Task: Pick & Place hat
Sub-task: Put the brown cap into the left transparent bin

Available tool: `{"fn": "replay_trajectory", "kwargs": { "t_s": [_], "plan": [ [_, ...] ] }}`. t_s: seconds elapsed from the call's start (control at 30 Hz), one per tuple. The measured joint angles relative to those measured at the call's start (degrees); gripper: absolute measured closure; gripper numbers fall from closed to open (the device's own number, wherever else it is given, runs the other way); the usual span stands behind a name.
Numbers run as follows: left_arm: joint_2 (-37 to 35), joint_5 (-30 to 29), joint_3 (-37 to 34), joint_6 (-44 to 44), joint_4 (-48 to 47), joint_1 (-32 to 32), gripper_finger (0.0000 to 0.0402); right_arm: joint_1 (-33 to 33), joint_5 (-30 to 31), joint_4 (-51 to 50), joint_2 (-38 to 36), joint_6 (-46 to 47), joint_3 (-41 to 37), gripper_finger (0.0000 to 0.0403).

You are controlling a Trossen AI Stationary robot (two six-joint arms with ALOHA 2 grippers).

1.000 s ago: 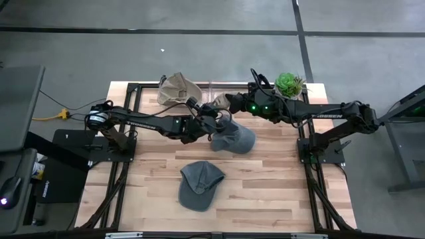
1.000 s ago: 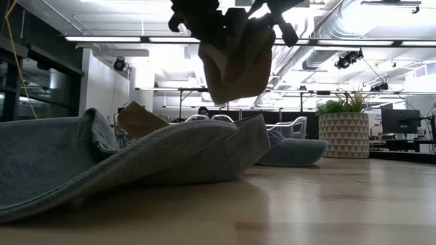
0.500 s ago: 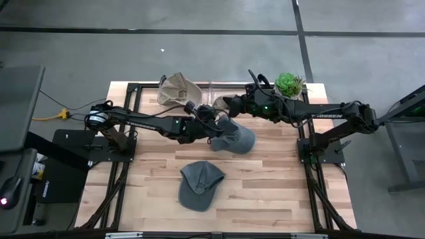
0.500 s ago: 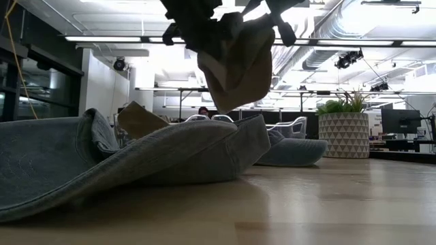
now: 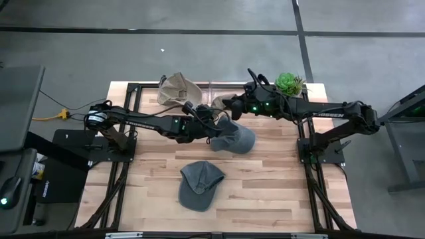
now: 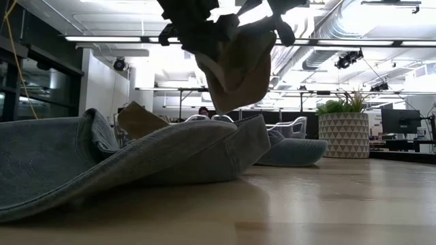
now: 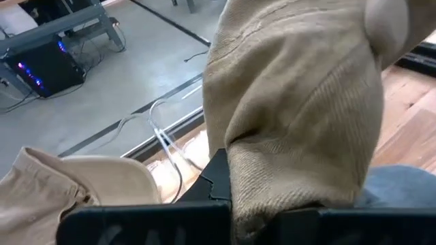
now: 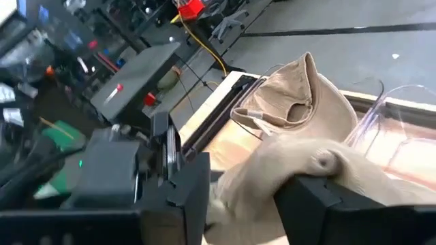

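A tan hat point(image 6: 235, 68) hangs in the air over the table's far middle, between my two grippers. My left gripper point(image 5: 211, 121) is shut on it. My right gripper point(image 8: 242, 204) stands open, its fingers apart on either side of the hat's crown with the top button point(image 8: 324, 160). Below lies a blue-grey hat point(image 5: 237, 138), flat on the wood. A grey hat point(image 5: 199, 184) lies nearer the front edge. A second tan hat point(image 5: 178, 88) sits at the far left corner. My left gripper pinches a fold of the tan hat's cloth point(image 7: 272, 197) between its two fingers, coming almost level from the table's left. Which part of the hat this is, the cloth hides. The hat hangs below the fingers, clear of the table and of the blue-grey hat. My right gripper has the crown's cloth point(image 8: 259, 180) lying between its spread fingers and over one finger point(image 8: 320, 204). It comes almost level from the table's right. I cannot tell whether the other finger touches the cloth.
A potted plant point(image 5: 290, 83) stands at the far right corner. A clear stand point(image 5: 211, 89) is at the far edge beside the second tan hat. Black frame rails point(image 5: 129, 99) run along both sides. Bare wood lies at the near right.
My left gripper has rolled at the wrist. The tan hat hanging from it has turned a little and come down slightly, still clear of the table.
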Motion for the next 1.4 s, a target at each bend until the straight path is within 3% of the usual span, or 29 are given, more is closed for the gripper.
{"fn": "replay_trajectory", "kwargs": {
  "t_s": [0.2, 0.5, 0.77, 1.2, 1.4],
  "plan": [
    [0.0, -0.04, -0.01, -0.38, -0.5, 0.0, 0.0401, -1.16, -1.53, -3.46, -2.92, -4.65, 0.0, 0.0228],
    [-0.19, 0.37, -0.01, -1.5, -0.66, -0.02, 0.0401, -2.67, -5.72, -6.3, -8.63, -16.91, 0.02, 0.0224],
    [-5.05, 0.28, 0.01, -5.33, -0.61, 0.02, 0.0401, -2.81, -0.68, -15.98, -14.0, -17.14, 0.04, 0.0224],
    [-15.65, -0.27, -0.1, -10.64, -1.59, 0.0, 0.0401, -2.77, -2.09, -22.97, -14.8, -14.08, 0.0, 0.0224],
    [-19.37, 1.35, -0.05, -20.32, -2.02, 2.09, 0.0401, -1.41, -2.05, -23.84, -14.8, -13.09, 0.0, 0.0226]
  ]
}}
